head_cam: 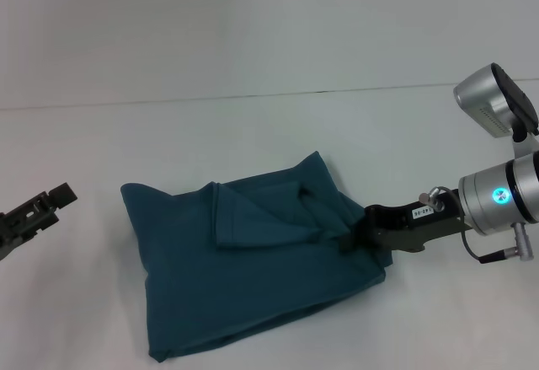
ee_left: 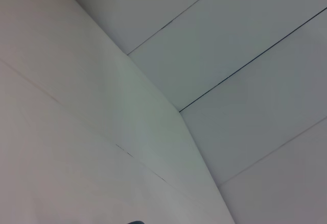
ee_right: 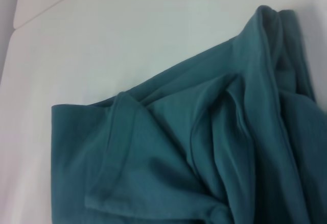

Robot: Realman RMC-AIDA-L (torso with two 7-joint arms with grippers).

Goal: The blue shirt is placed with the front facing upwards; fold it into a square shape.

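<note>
Head view | right claw (head_cam: 358,233) on blue shirt's (head_cam: 253,286) right edge | left claw (head_cam: 34,214) apart

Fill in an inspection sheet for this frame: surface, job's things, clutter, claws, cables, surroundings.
Surface: white table, a seam line running across its far part.
Job's things: blue shirt lies partly folded and rumpled, a sleeve flap on top; lettering not visible.
Clutter: nothing seen.
Claws: right claw at the shirt's right edge, fingers hidden by cloth; left claw off the shirt at the table's left edge.
Cables: a thin lead looped under the right wrist.
Surroundings: pale panels with seams in the left wrist view.
</note>
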